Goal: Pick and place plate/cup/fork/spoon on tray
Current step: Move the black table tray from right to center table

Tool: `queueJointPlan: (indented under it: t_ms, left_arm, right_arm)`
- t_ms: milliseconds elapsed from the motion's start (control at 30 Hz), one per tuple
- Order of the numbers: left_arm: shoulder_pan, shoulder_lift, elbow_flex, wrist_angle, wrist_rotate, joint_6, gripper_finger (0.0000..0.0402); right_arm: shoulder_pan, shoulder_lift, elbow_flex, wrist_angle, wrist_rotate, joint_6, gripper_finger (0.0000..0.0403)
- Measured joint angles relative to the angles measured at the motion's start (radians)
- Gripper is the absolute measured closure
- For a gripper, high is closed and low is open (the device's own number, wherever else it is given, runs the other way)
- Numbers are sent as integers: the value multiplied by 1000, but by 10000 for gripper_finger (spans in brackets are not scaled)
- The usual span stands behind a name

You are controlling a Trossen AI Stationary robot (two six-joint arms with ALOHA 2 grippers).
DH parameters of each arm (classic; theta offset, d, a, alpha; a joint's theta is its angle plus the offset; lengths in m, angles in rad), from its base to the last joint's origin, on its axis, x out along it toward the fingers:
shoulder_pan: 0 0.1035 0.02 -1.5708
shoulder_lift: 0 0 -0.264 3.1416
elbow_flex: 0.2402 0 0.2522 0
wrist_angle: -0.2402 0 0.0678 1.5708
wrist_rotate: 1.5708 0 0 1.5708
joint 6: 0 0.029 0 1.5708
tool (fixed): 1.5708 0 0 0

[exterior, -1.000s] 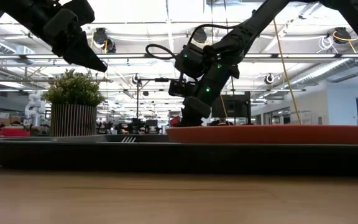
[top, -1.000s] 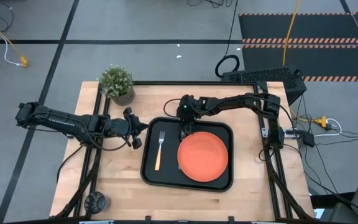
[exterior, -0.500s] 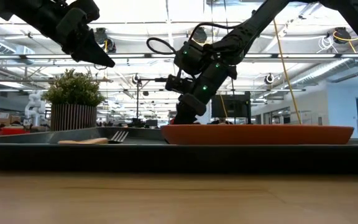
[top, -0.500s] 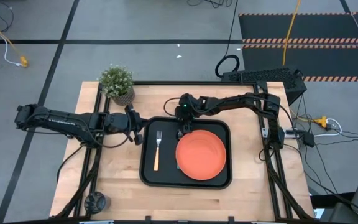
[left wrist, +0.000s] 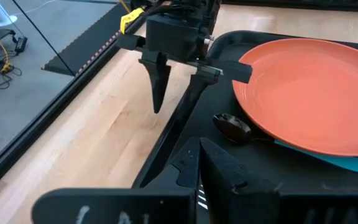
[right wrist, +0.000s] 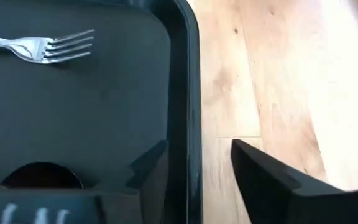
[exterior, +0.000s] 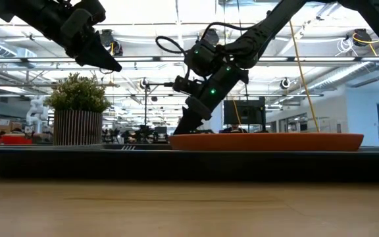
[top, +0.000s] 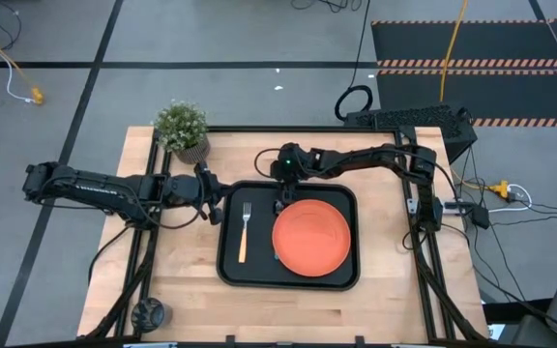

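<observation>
I'm seeing the left gripper (top: pixel 213 198) hovering pinched shut just left of the tray (top: pixel 289 279). Fork (top: pixel 245 232), then spoon (left wrist: pixel 278 138) half under the plate (top: pixel 311 240), are lying in it. My right gripper (left wrist: pixel 176 87) is straddling the tray's far rim, fingers apart, empty. The plant (top: pixel 183 129) is standing beyond the tray's far-left corner.

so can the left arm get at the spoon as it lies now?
Probably not cleanly. The spoon lies mostly under the plate, only its bowl and handle tip showing; the right gripper stands open close beside it. The left gripper is shut.
</observation>
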Motion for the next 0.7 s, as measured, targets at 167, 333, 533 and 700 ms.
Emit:
queueJointPlan:
  t_ms: [167, 333, 533, 700]
  left_arm:
    - [0, 0, 0, 0, 0, 1, 385]
    - [0, 0, 0, -7, 0, 1, 385]
    - [0, 0, 0, -22, 0, 1, 385]
    - [0, 0, 0, -24, 0, 2, 385]
  right_arm:
    - [15, -31, 0, 4, 87, -4, 204]
    - [56, -133, 0, -90, 164, 19, 196]
    - [120, -297, 0, -431, 346, 202, 196]
    - [138, -392, -28, -803, 451, 512, 195]
